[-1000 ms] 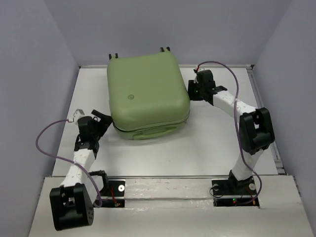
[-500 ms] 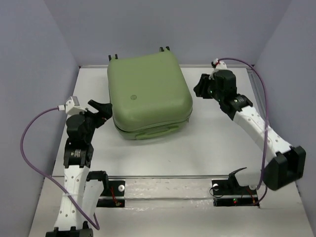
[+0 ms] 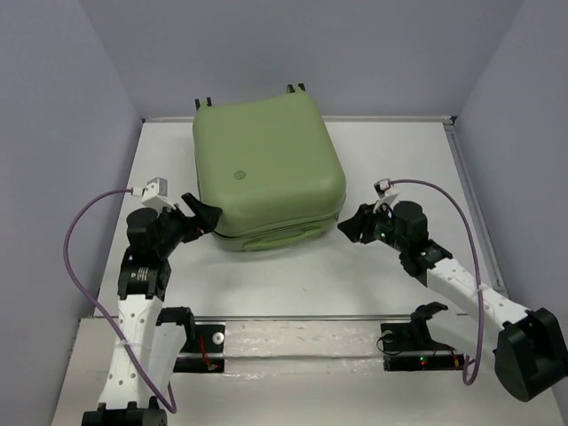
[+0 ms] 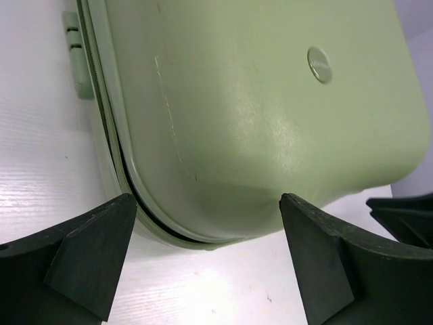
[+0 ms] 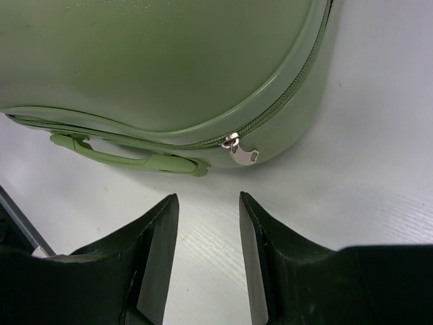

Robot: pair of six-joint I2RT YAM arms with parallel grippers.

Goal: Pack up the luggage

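— Looking for the luggage [image 3: 266, 169]. Where to find?

— Found lying flat on the white table [image 3: 382, 275], in the far half, a little to the left of the middle. Zipped only partway, pale green, with the round logo [image 3: 237, 175] facing up and the small wheels [image 3: 295, 88] pointing to the back wall.

— And on the near side?

— Carries there a green handle [image 5: 128, 157]. Around the near right corner, a zipper line with a silver zipper pull [image 5: 240, 150] hanging down against the shell.

— Now about the left gripper [image 3: 202, 213], please.

— Spread as wide as possible and holding nothing. Placed just at the near left corner of the luggage. Seen from the left wrist, frames that rounded corner between both black fingers [image 4: 88, 257], with the dark seam of the shell close to the left one. Hard to say about touching; cannot tell from these views.

— And the right gripper [image 3: 352, 224]?

— Opened only partly, with a narrow gap between the fingers [image 5: 149, 271], and empty also. Kept well above the table, just beside the near right corner of the luggage. Points toward the zipper pull and the end of the handle, but apart from both, with bare table in between.
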